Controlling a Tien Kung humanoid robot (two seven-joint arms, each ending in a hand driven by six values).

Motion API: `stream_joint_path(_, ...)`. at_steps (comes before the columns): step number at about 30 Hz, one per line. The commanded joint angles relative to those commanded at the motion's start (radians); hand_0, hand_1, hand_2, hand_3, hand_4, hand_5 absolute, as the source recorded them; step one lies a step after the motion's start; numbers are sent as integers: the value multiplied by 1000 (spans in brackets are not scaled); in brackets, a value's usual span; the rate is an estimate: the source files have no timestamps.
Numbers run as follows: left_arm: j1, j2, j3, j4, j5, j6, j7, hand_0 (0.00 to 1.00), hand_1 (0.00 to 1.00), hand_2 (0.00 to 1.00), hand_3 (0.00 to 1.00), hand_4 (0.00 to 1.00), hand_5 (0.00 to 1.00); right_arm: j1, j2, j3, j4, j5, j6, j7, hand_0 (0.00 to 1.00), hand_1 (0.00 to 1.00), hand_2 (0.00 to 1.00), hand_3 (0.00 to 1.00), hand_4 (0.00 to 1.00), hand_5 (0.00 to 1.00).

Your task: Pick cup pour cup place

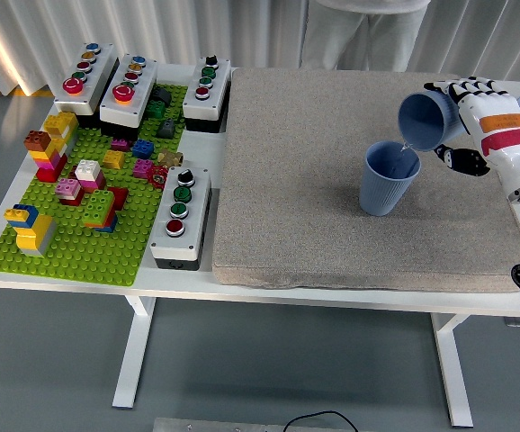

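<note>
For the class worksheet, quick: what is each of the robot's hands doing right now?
Left hand: not in view.
Right hand: closed around the tilted blue cup, held above the upright blue cup on the grey mat.

Bright, even light fills the scene; warm glare streaks the curtain [8,54] at top left; shadows stay soft, focus sharp.

No text, label, brand, number or sign can be read on anything here.
</note>
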Motion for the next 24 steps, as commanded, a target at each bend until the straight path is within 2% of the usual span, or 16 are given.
stream_joint_path(17,-3,1,-6,0,6,0,0,731,781,824,681,511,942,13,-20,-22,4,-9,9,-4,873,723,573,632,730,96)
stream_joint_path(24,-2,1,-5,0,6,0,1,731,780,823,681,511,941,21,-34,-48,10,-25,-8,-17,873,722,572,630,729,95)
